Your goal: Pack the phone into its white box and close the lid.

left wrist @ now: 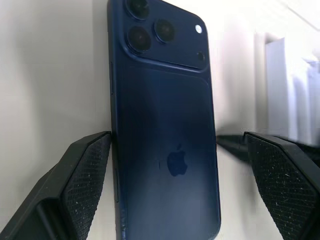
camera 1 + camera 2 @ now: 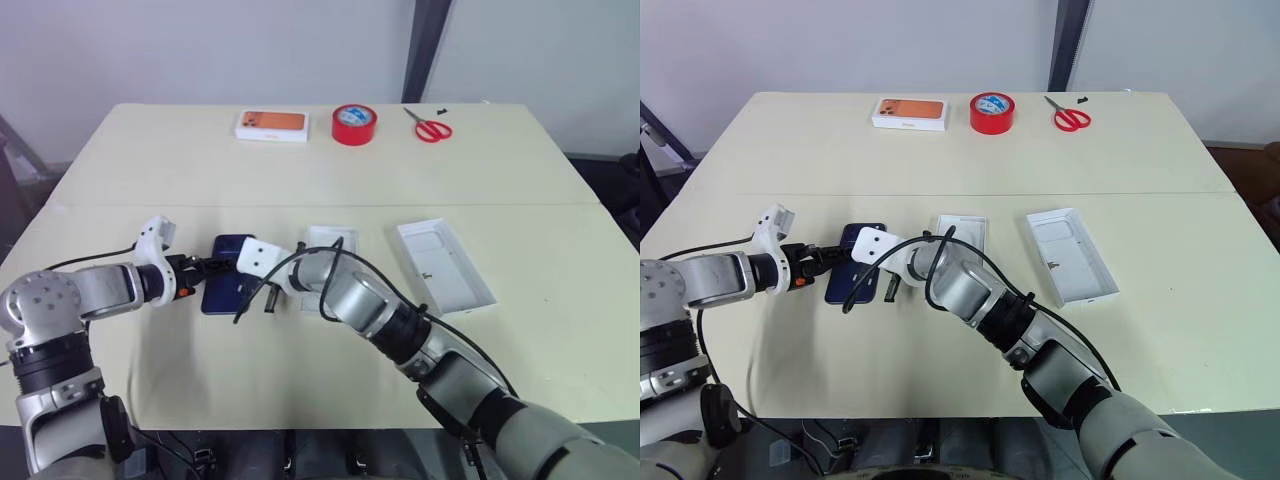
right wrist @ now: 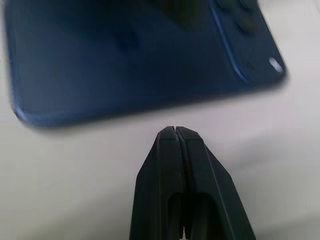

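Cream table before pale wall

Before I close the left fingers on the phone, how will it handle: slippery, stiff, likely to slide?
The phone looks like a rigid slab, so it should not flex. Its glossy back suggests it could slip, though the textured left fingers straddling its long edges may help. Lying flat on the smooth table, it will probably slide if nudged by the shut right gripper beside it.

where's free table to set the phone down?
Free: the right side past the lid, and the middle band between the tape row and the white box. Crowded: around the phone, where the left gripper and right gripper meet.
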Robot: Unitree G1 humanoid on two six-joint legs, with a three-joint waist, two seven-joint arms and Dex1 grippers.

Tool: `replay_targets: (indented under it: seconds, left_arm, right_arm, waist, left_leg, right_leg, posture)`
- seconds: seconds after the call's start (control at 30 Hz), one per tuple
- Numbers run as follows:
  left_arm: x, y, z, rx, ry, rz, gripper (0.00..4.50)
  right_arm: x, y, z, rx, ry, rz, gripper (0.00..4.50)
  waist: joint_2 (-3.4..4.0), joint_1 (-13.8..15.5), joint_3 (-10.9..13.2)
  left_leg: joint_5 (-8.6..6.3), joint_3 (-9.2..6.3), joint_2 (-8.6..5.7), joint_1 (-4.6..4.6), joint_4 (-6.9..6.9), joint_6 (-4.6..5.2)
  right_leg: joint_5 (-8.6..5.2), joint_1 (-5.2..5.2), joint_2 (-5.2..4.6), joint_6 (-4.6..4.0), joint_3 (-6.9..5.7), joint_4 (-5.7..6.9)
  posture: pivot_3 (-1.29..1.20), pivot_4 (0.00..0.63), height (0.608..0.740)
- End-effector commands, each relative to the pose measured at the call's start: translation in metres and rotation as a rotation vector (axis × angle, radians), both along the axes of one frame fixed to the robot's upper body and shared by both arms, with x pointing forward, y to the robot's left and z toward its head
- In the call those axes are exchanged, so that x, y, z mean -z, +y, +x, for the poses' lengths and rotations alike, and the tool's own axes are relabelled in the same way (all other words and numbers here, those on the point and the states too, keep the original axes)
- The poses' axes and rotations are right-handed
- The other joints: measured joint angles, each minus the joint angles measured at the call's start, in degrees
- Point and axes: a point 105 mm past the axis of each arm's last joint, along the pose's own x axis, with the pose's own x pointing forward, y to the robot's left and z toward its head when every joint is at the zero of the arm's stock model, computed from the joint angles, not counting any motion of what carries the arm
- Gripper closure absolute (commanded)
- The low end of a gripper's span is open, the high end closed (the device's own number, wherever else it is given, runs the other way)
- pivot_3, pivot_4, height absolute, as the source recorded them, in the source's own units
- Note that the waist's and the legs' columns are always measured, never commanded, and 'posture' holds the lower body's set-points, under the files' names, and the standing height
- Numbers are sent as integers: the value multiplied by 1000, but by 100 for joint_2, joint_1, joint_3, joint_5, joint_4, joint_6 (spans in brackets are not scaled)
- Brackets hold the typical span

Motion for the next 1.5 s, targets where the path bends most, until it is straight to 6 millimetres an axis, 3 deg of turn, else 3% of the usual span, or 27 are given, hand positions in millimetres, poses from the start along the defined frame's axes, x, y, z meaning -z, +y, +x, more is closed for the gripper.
replay_targets:
  seconds: [0.03, 0.3, 0.53, 0.67, 0.77, 0.97, 1.37, 1.43, 1.5]
  left_arm:
    - [17, -21, -10, 74, 85, -106, 22]
    - [7, -29, -7, 68, 60, -188, 22]
    - [2, -7, 0, -60, 47, -185, 22]
    - [-1, -4, 1, -97, 40, -213, 22]
    - [1, -5, 0, -121, 47, -241, 866]
    - [-5, -8, -2, -174, 38, -330, 3823]
    - [-3, -18, -8, -203, 43, -442, 3823]
    - [-3, -18, -8, -209, 44, -446, 4346]
    - [-4, -20, -7, -206, 36, -455, 4480]
  right_arm:
    - [-13, 12, -5, -57, -30, 46, 4470]
    - [-12, 10, -4, -56, -30, 48, 4470]
    - [-13, 1, -2, -34, -34, 52, 4470]
    - [-16, -4, 0, -16, -39, 62, 4470]
    - [-21, -9, 2, -1, -48, 71, 4500]
    - [-36, -24, 2, 14, -76, 94, 4500]
    - [-67, -57, -18, 6, -91, 155, 4500]
    - [-68, -60, -18, 9, -94, 156, 4500]
    - [-70, -63, -20, 10, -97, 155, 4500]
  waist:
    - [0, -4, -1]
    - [-2, -2, -2]
    - [-3, -17, -1]
    - [-4, -17, -1]
    - [-4, -34, -1]
    - [-10, -7, 2]
    - [-10, -10, 3]
    - [-12, -8, 3]
    - [-12, -7, 3]
  left_leg:
    - [-1, 0, -2, 0, 0, 2]
    - [-1, -1, -6, -1, 0, 2]
    - [-1, 0, -6, -2, 0, 1]
    - [0, 0, -6, -3, -1, 1]
    - [0, 0, -5, -4, -2, 0]
    - [0, 0, -4, -16, -1, -1]
    - [0, 1, -4, -20, -5, 1]
    - [1, 1, -4, -20, -4, 1]
    - [1, 1, -4, -21, -4, 1]
  right_leg:
    - [0, 0, -2, 0, 0, 1]
    - [0, -2, -5, 0, -1, 4]
    - [0, -6, -4, 0, -1, 5]
    - [0, -8, -4, 0, -1, 4]
    - [0, -12, -4, 0, -1, 5]
    - [0, -23, -5, 0, -1, 4]
    - [-1, -27, -6, -2, -1, -2]
    - [-1, -27, -5, -2, -1, -3]
    - [-1, -25, -5, -2, -1, -5]
  posture:
    - [0, 150, 725]
    - [0, 150, 725]
    - [0, 150, 725]
    - [0, 150, 725]
    - [0, 150, 725]
    - [0, 150, 725]
    - [0, 150, 725]
    - [0, 150, 725]
    - [0, 150, 725]
